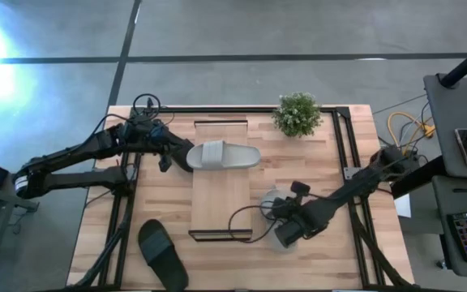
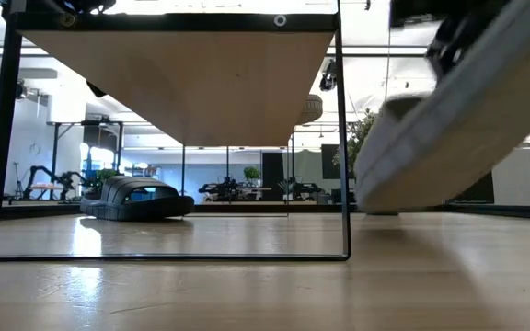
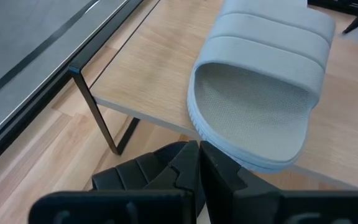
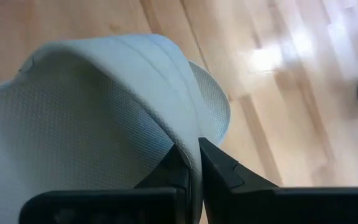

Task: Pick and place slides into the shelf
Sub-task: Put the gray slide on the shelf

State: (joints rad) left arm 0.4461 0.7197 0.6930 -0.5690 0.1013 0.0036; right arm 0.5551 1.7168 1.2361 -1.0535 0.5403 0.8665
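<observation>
— Right up against the low camera hangs the pale grey rubber slide (image 2: 458, 119), tilted, toe end clear of the light butcher-block table (image 1: 339, 243). See how it's held?

— By the strap edge only; the right gripper (image 4: 193, 163) has its jaws pinched nearly flat on that thin rim. If anything goes, I'd say that goes first: the sandal swings, peels out and drops beside the small low shelf with the light-wood plank top and thin dark frame (image 1: 221, 203).

— And the shelf itself?

— The matching grey slide (image 1: 224, 155) already lies across its far end, toe overhanging the edge on the left arm's side. The left gripper (image 3: 197, 163) sits just beside that toe, jaws closed on nothing. A nudge could tip it off.

— The black one?

— The black strap slide (image 1: 162, 253) waits at the table's near corner, well apart. Smallest worry: the little green potted plant (image 1: 297, 113) near the shelf's far end.
</observation>
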